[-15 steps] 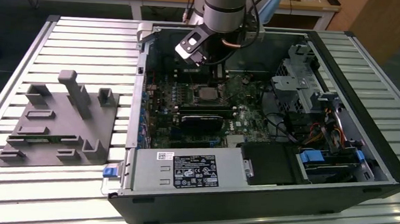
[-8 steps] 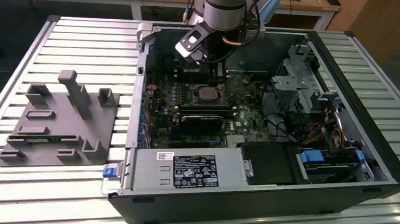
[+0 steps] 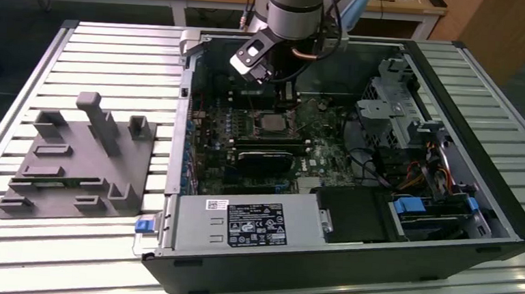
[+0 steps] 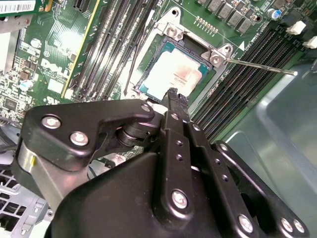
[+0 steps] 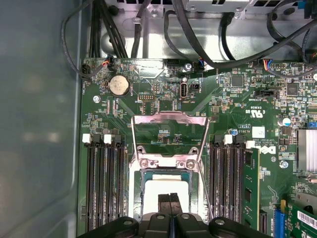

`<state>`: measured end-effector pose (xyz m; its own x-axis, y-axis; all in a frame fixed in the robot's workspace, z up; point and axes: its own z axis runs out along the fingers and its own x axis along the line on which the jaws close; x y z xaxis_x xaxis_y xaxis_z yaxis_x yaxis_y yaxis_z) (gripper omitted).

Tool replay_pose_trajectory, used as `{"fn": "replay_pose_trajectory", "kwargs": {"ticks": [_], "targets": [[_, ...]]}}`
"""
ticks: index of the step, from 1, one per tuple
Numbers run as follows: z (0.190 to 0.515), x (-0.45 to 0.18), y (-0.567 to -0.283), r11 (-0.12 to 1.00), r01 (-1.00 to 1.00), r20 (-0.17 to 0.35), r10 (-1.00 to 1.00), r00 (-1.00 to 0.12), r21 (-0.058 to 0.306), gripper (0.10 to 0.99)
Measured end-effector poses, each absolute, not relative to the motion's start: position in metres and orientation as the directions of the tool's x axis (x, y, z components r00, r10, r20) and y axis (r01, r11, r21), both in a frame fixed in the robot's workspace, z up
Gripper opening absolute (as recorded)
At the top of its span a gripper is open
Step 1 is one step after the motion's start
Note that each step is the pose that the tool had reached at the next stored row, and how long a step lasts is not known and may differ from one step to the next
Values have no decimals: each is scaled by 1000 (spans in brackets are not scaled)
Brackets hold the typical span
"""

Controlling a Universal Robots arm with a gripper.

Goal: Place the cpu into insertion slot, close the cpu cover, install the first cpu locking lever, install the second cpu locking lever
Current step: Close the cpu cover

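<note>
On the motherboard point(image 5: 148, 79), insertion slot point(image 5: 166, 162) holds pale silvery cpu point(image 4: 173, 74); tool point(image 5: 170, 199) closed, empty.

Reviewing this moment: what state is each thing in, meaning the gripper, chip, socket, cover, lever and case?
gripper: fingers shut, empty, tips just over the cpu.
cpu: lying in the insertion slot, uncovered.
insertion slot: filled by the cpu.
cpu cover: raised open, clear of the cpu.
locking lever: unlatched, sticking out free.
computer case: on its side, side panel off.
</note>
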<state>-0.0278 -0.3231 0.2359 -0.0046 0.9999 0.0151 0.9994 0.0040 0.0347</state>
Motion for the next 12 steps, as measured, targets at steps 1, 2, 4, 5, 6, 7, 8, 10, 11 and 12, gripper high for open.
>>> {"fn": "replay_pose_trajectory", "kwargs": {"ticks": [1, 2, 4, 5, 6, 7, 8, 10, 11, 12], "targets": [[237, -28, -323, 4, 999, 15, 1000, -5, 35, 106], [238, -28, -323, 4, 999, 16, 1000, -5, 35, 106], [240, -28, -323, 4, 999, 16, 1000, -5, 35, 106], [242, -28, -323, 4, 999, 16, 1000, -5, 35, 106], [244, -28, -323, 4, 999, 16, 1000, -5, 35, 106], [246, -28, -323, 4, 999, 16, 1000, -5, 35, 106], [248, -28, -323, 4, 999, 16, 1000, -5, 35, 106], [253, -28, -323, 4, 999, 16, 1000, -5, 35, 106], [255, -28, -323, 4, 999, 16, 1000, -5, 35, 106], [257, -28, -323, 4, 999, 16, 1000, -5, 35, 106]]}}
